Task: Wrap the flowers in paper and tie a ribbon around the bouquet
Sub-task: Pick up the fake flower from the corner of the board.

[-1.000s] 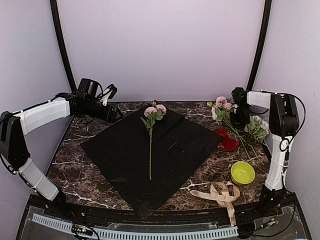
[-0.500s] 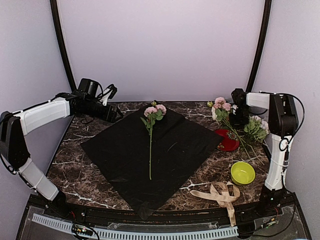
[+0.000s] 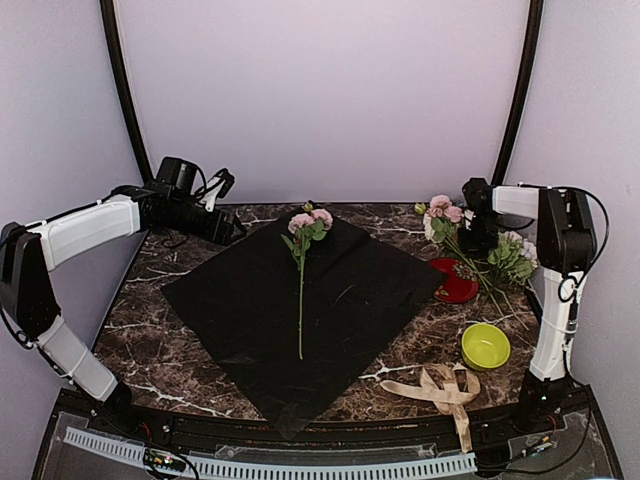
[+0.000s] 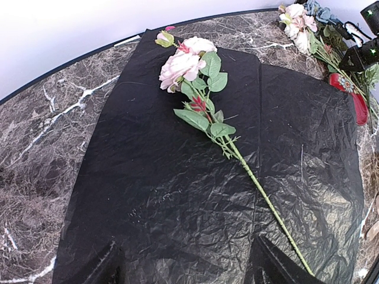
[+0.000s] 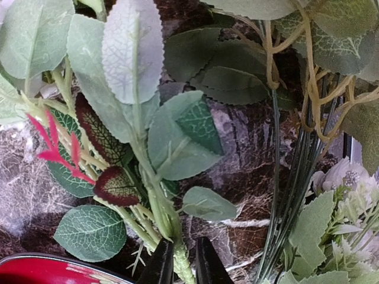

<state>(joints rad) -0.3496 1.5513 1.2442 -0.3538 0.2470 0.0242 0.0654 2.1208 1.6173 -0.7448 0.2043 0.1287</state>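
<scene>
The black paper [image 3: 300,300] lies spread as a diamond on the marbled table. One pink flower [image 3: 308,222] lies on it, with its long stem running toward the near edge. The other flowers [image 3: 445,215] lie in a bunch at the back right. My right gripper [image 3: 478,232] is down in that bunch. In the right wrist view its jaws [image 5: 183,254] are shut on a green flower stem [image 5: 159,207]. My left gripper [image 3: 232,228] hovers open over the paper's back left edge, holding nothing [image 4: 188,254]. The beige ribbon [image 3: 440,388] lies loose at the front right.
A red dish [image 3: 455,282] sits under the stems of the bunch at the right. A lime green bowl [image 3: 485,345] stands in front of it. A pale green and white spray [image 3: 512,255] lies by the right arm. Curved black poles frame the back wall.
The right arm has shifted very slightly at the flower bunch. The left arm, the paper and the pink flower lie as before.
</scene>
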